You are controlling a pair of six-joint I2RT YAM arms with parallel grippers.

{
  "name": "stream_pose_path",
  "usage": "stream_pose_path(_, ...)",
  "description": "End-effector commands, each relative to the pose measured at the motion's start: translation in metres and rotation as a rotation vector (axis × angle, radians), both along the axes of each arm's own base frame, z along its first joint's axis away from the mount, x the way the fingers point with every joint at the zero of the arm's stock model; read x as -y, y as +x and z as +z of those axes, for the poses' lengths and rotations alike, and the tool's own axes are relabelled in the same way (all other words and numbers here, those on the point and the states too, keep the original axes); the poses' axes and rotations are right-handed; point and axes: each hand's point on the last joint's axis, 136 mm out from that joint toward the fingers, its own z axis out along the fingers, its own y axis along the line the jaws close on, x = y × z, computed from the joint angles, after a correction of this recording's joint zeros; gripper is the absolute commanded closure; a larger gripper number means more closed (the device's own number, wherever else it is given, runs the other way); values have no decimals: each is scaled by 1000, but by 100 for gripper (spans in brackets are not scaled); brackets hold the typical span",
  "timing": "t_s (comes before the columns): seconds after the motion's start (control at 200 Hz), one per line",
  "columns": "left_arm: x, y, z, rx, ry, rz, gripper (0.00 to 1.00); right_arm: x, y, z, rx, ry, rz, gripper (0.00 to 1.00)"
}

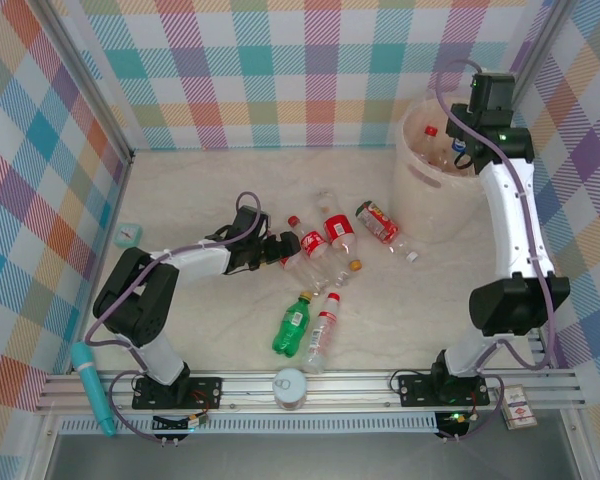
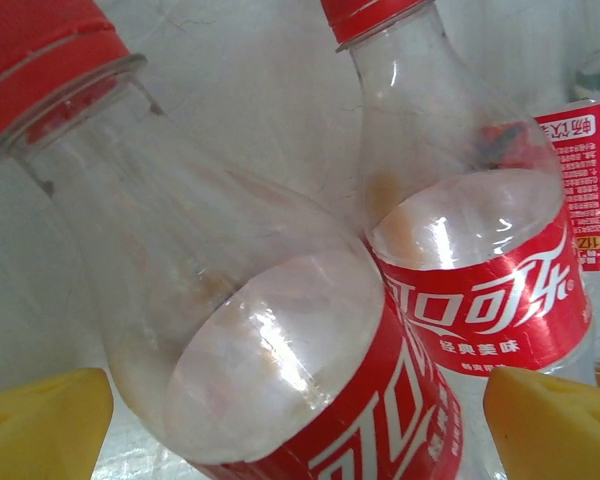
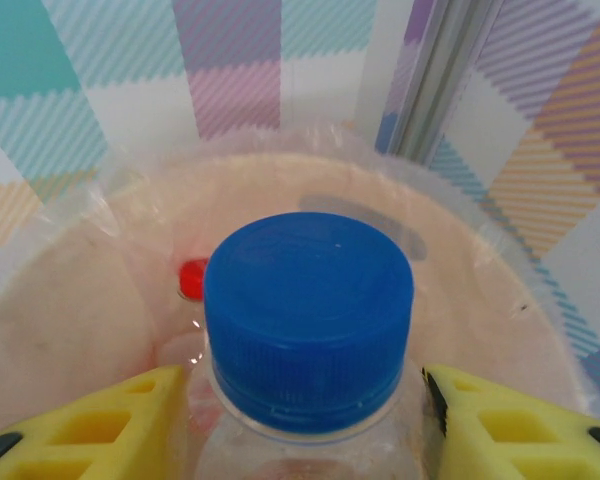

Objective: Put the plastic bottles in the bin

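Closest to the lens: blue-capped bottle (image 3: 308, 320), pinched just below the cap by the right gripper (image 3: 300, 400), hanging over the mouth of the bin (image 3: 80, 330) at the far right of the table (image 1: 180, 200), with a red cap (image 3: 192, 278) visible down inside. Mid-table, left gripper (image 2: 300, 420) spread wide, red-labelled bottle (image 2: 280, 340) between its yellow tips and leaning against a second red-capped bottle (image 2: 470, 270). More bottles loose close by, green bottle (image 1: 293, 325) nearer the arms.

Pale table (image 1: 200, 190) w/ bottles (image 1: 336, 232) + bin (image 1: 430, 205).
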Motion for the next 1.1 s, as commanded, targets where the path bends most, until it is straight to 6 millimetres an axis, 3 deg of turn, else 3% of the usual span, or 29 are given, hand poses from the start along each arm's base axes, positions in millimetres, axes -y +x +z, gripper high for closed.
stream_pose_path(0.0, 7, 7, 0, 13, -23, 9, 6, 4, 5, -33, -96, 51, 0, 63)
stream_pose_path(0.26, 10, 11, -22, -19, -49, 49, 10, -5, 16, -93, -221, 134, 26, 55)
stream_pose_path(0.4, 12, 15, -28, -31, -72, 73, 16, -5, 15, -94, -222, 162, 30, 46)
stream_pose_path(0.46, 13, 16, -30, -35, -73, 73, 18, -6, 15, -91, -233, 182, 44, 39)
stream_pose_path(0.58, 13, 18, -31, -33, -72, 79, 22, -7, 9, -73, -232, 176, 59, 24)
stream_pose_path(0.67, 11, 18, -29, -28, -68, 86, 26, -9, -1, -46, -193, 174, 75, 16)
stream_pose_path(0.87, 12, 25, -11, 4, -99, 78, 32, -22, -37, 15, -68, 214, 135, 12)
stream_pose_path(0.975, 13, 28, 8, 33, -120, 62, 36, -45, -60, 32, -24, 297, 216, 11)
stream_pose_path(1.095, 11, 31, 39, 90, -127, 41, 40, -90, -85, 37, -9, 396, 360, 12)
